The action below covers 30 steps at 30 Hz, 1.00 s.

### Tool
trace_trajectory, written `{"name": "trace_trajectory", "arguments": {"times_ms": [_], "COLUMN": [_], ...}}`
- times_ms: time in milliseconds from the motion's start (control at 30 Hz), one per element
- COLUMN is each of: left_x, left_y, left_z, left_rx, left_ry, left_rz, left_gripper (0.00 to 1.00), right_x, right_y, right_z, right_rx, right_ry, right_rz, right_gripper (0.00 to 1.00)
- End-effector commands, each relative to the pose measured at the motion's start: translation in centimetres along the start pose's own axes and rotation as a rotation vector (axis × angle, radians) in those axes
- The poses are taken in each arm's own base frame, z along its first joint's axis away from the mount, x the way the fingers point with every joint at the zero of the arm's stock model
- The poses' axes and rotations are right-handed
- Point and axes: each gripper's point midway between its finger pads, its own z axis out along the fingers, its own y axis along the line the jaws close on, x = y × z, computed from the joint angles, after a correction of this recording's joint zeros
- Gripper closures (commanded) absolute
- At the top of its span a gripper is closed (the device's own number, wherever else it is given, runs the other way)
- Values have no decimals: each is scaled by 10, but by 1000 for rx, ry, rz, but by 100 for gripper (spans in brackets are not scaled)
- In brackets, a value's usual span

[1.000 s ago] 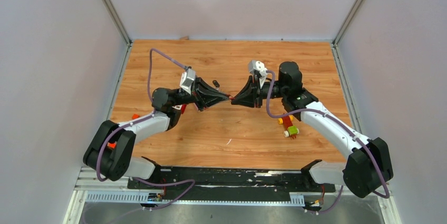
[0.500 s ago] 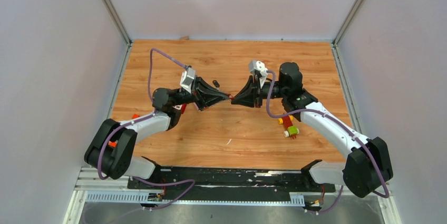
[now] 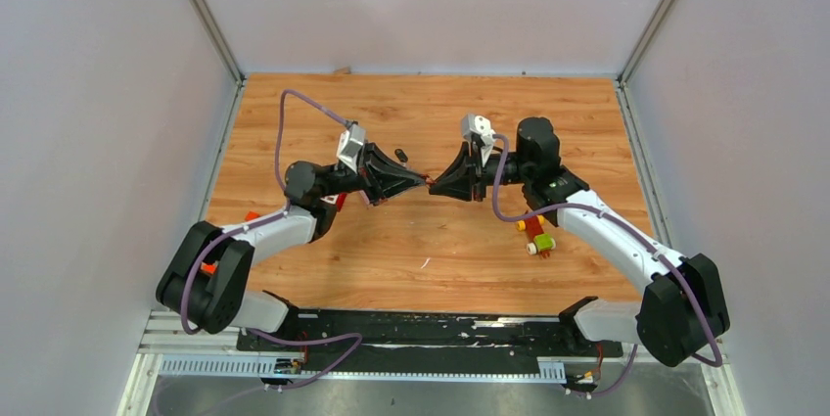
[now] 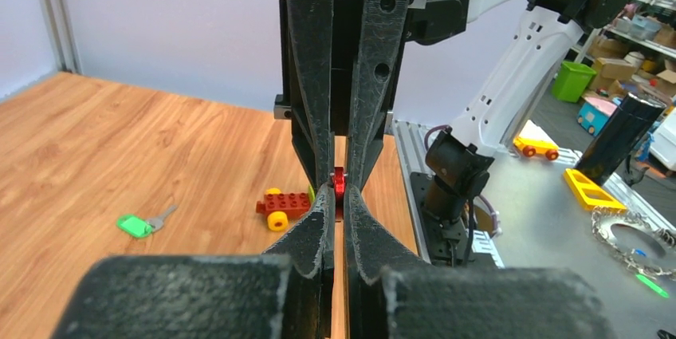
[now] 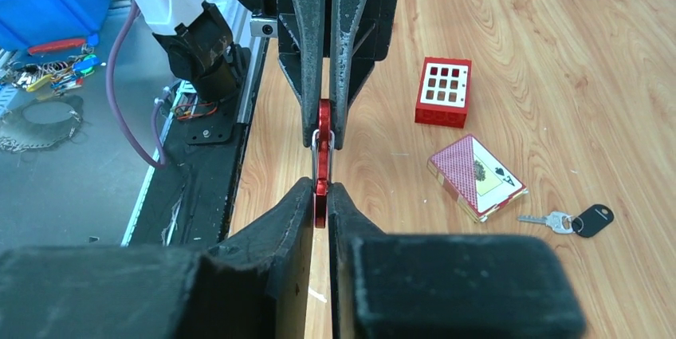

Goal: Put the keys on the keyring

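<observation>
The red keyring hangs above the middle of the table, pinched from both sides. My left gripper is shut on one end of the keyring, and my right gripper is shut on the other. In the top view the two grippers meet tip to tip, left gripper against right gripper. The black-headed key lies flat on the wood beyond the left arm, also seen as the black key. The green-headed key lies on the wood on the right arm's side.
A red box with white squares and a card deck lie under the left arm. The toy block cluster sits by the right forearm. The table's near edge carries a black rail.
The left arm has shifted very slightly and its jaws have stayed shut on the keyring. The right arm has not moved.
</observation>
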Motion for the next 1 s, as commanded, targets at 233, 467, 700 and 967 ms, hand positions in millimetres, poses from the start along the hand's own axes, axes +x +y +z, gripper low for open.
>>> {"name": "trace_trajectory", "arguments": {"times_ms": [233, 467, 700, 967], "left_x": [19, 36, 58, 71], "left_y": [17, 20, -2, -16], "left_z": [-20, -79, -113, -113], "left_rx": [-87, -237, -245, -175], "left_ry": [296, 618, 748, 728], "left_rz": [162, 333, 355, 352], "left_gripper": [100, 100, 100, 100], "right_x": [-6, 5, 53, 118], "right_y": [-27, -72, -141, -194], "right_z": [-16, -36, -63, -117], "right_rx": [141, 365, 529, 561], "right_ry": [90, 193, 414, 653], "right_rz": [-71, -80, -31, 72], "right_gripper": [53, 39, 39, 46]}}
